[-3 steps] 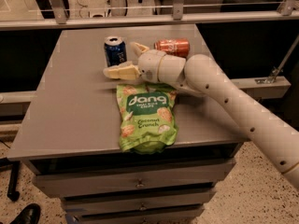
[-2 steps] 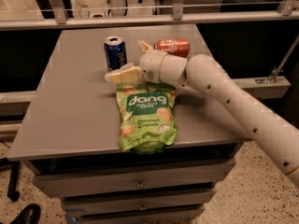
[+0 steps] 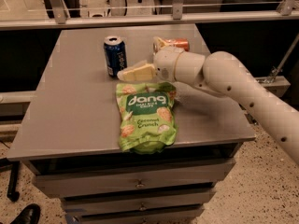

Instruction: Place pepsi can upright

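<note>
a: where's the pepsi can [image 3: 114,55] now?

b: standing upright on the table [image 3: 70,101], back left of centre, silver top up. the open gripper is right beside it

a: and the gripper [image 3: 136,57]?

b: just right of the pepsi can, low over the table, jaws spread wide and holding nothing. the lower finger [image 3: 138,72] points left, and its tip ends by the foot of the pepsi can. i can't tell if it touches

a: what changed in the last second?

b: the pepsi can hasn't shifted. the gripper has slid back to the right: that lower tip reached further left a second ago, and the upper finger has drawn back towards the orange can [image 3: 176,44], which lies on its side behind the arm [image 3: 233,85]

a: so it's letting go?

b: i'd say it's released and backing off. the task looks as good as done, as long as the pepsi can stays standing

a: any risk?

b: that low finger. if it swings left while it clears, it could clip the base and tip the pepsi can. a straight pull to the right, then a lift, looks safest, over the bag [image 3: 147,118] in front and short of the orange can
</note>
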{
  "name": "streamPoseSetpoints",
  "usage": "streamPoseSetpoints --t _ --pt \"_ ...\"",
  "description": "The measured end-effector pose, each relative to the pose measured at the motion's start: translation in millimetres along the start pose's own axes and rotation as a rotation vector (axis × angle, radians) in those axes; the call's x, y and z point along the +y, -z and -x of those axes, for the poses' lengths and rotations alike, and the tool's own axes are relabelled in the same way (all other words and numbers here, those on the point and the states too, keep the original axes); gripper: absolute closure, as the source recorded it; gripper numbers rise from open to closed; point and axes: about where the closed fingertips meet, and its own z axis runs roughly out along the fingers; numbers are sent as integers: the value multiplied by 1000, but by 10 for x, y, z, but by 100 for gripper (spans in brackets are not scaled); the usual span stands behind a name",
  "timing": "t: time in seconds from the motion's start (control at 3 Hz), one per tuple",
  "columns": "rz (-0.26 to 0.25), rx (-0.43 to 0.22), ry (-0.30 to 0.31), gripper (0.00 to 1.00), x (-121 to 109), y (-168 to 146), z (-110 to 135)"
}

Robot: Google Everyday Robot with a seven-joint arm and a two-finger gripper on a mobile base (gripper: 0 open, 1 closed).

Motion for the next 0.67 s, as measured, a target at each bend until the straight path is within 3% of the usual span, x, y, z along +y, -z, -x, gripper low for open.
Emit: streamPoseSetpoints --t 0.33,0.67 --pt "-159 65 47 0 -153 616 116" --pt "-194 71 73 0 -158 732 234"
